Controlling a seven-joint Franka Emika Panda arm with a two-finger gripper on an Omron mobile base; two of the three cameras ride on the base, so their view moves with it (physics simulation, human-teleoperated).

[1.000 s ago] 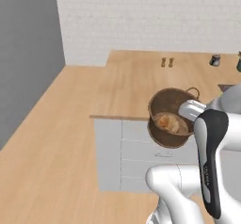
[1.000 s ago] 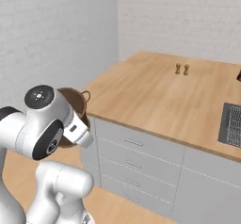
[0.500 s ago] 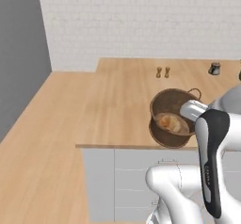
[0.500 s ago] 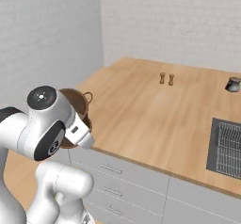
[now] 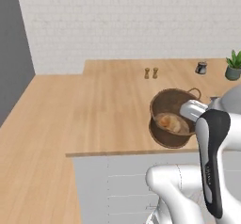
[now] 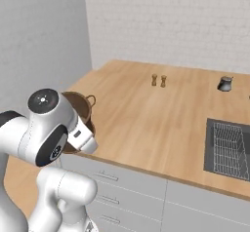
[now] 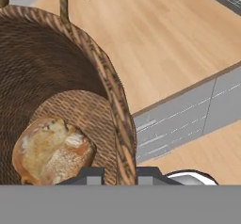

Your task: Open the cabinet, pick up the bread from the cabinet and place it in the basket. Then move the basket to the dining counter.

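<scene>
In the hand view we see our gripper (image 7: 119,173) pinching the basket (image 7: 56,77) by its rim, 1 dark fingertip inside the woven wall and 1 outside, the jaws pressed against the weave at 6 o'clock of that picture. The bread (image 7: 49,150) lies on the basket's woven floor at about 8 o'clock, a golden-brown bun with a pale floured patch, clear of the inner wall near the pinched rim. The thin hoop handle rises at 11 o'clock of that view. Past the rim, toward 1 o'clock, spreads the light-wood counter (image 7: 164,39), with its pale grey drawer fronts running from 3 to 5 o'clock. In the left base view the basket (image 5: 172,117) is tilted with its mouth toward the camera, hanging at the counter's (image 5: 94,115) near edge at about 3 o'clock, and the bread (image 5: 168,122) shows inside it; our white forearm comes in from 4 o'clock to meet the rim. 2 small shakers (image 5: 151,73) stand well apart from the basket at 1 o'clock, with a small dark jug (image 5: 201,68) and a potted plant (image 5: 233,65) farther toward 2 o'clock. In the right base view the basket (image 6: 80,111) sits partly behind our arm at 9 o'clock, just off the counter's corner, and a wire rack (image 6: 228,145) lies sunk in the top at 3 o'clock.
</scene>
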